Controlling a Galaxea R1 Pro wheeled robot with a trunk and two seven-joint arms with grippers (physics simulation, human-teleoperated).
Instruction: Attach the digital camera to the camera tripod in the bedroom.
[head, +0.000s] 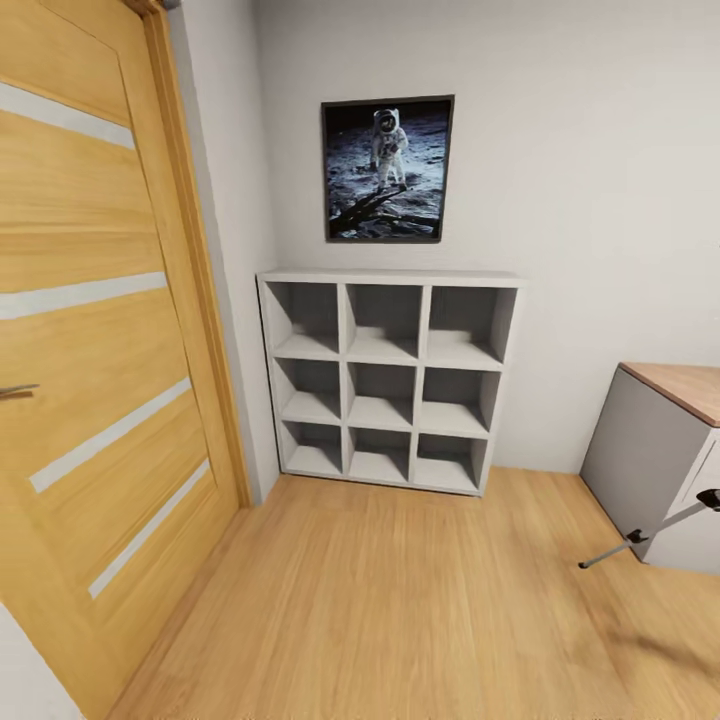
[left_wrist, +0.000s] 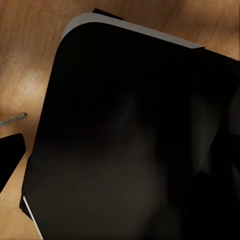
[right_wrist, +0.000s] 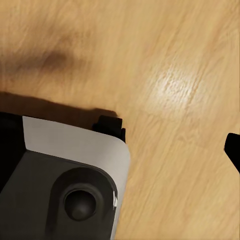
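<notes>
Nothing is in the fingers as far as these views let on: each wrist camera looks past the robot's dark base (left_wrist: 130, 140) to the plank floor (right_wrist: 175, 60), with just a black tip (right_wrist: 233, 147) at the edge, so I cannot tell how wide either pair stands. The task looks barely begun. Right of the grey cubby shelves (head: 388, 378), beside the worktop (head: 672, 385), one thin silver leg of the camera tripod (head: 640, 537) slants to a black foot.

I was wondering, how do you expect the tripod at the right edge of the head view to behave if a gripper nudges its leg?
The camera tripod would probably tip or skid rather than resist: the visible leg is thin and slanted, ending in a small black foot on smooth plank floor. It looks light for its height, though most of it is out of frame.
</notes>
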